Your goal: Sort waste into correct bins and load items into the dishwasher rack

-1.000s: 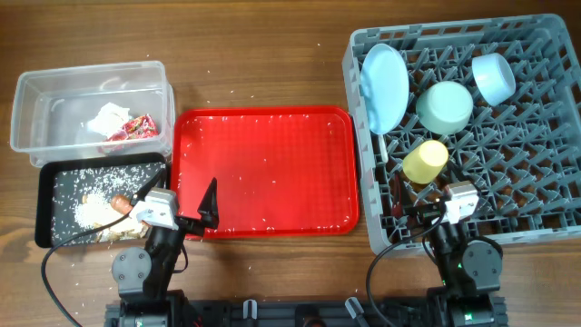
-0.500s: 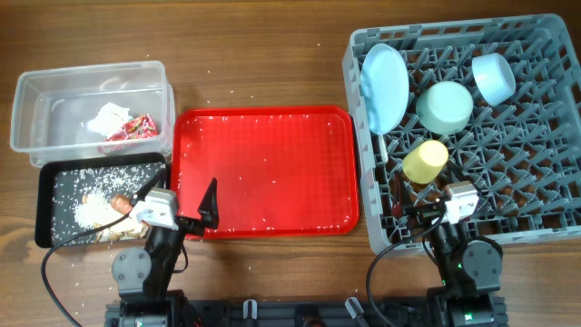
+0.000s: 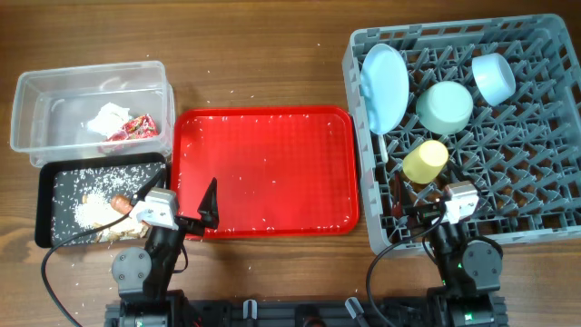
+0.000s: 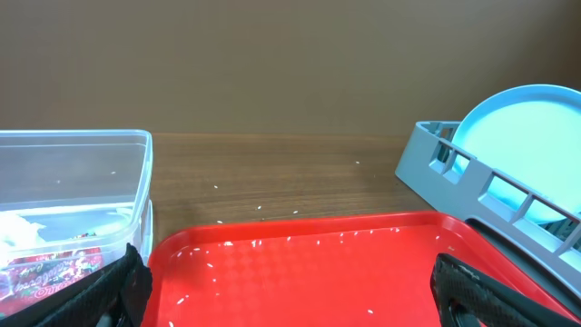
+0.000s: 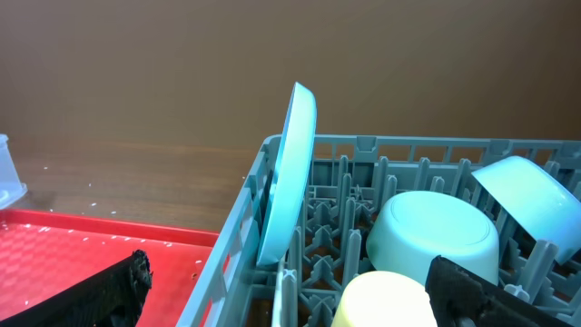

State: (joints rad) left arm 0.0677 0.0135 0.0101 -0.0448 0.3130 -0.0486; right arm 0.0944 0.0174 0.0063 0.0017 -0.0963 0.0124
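The grey dishwasher rack at the right holds the pale blue plate on edge, a mint bowl, a pale blue bowl, the yellow cup and the white spoon. The clear tub holds the white tissue and the red-and-white wrapper. The black tray holds pale scraps and the carrot. My left gripper is open and empty over the red tray's near left edge. My right gripper is open and empty over the rack's near left corner, by the cup.
The flat red tray lies between the bins and the rack, dotted with white crumbs. Crumbs are also scattered on the wooden table. The plate and the rack wall show at the right of the left wrist view.
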